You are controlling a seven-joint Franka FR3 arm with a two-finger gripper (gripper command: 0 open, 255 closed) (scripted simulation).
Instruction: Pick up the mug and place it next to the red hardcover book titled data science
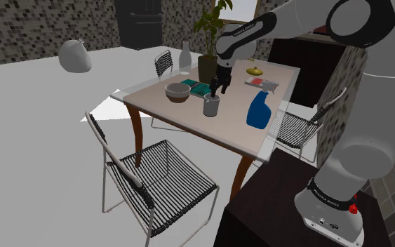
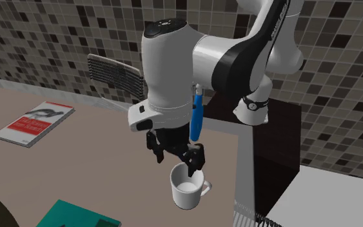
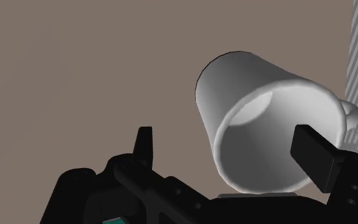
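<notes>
The claw (image 1: pixel 218 89) (image 2: pixel 178 164) (image 3: pixel 225 137) is hanging over the brown worktop (image 1: pixel 189 123) in the released state. Its two black fingers (image 3: pixel 144 145) are standing apart and clasping nothing.

The white mug (image 1: pixel 211 105) (image 2: pixel 187 188) (image 3: pixel 260 121) is standing upright on the worktop directly beneath the claw, with its opening facing the claw. In the wrist view, one finger is overlapping the mug's rim on the handle (image 3: pixel 352 114) side. The other finger is standing clear of the mug's outer wall. Whether the first finger is touching the rim cannot be told.

A blue spray bottle (image 1: pixel 260 112) is standing near the claw, on the shoulder view's right. A bowl (image 1: pixel 177 92) is sitting near the claw on the opposite side, with a teal book (image 1: pixel 197 88) lying just beside it.

The red-and-white book (image 1: pixel 261 83) (image 2: pixel 35 122) is lying flat on the worktop, well apart from the claw and the mug.
</notes>
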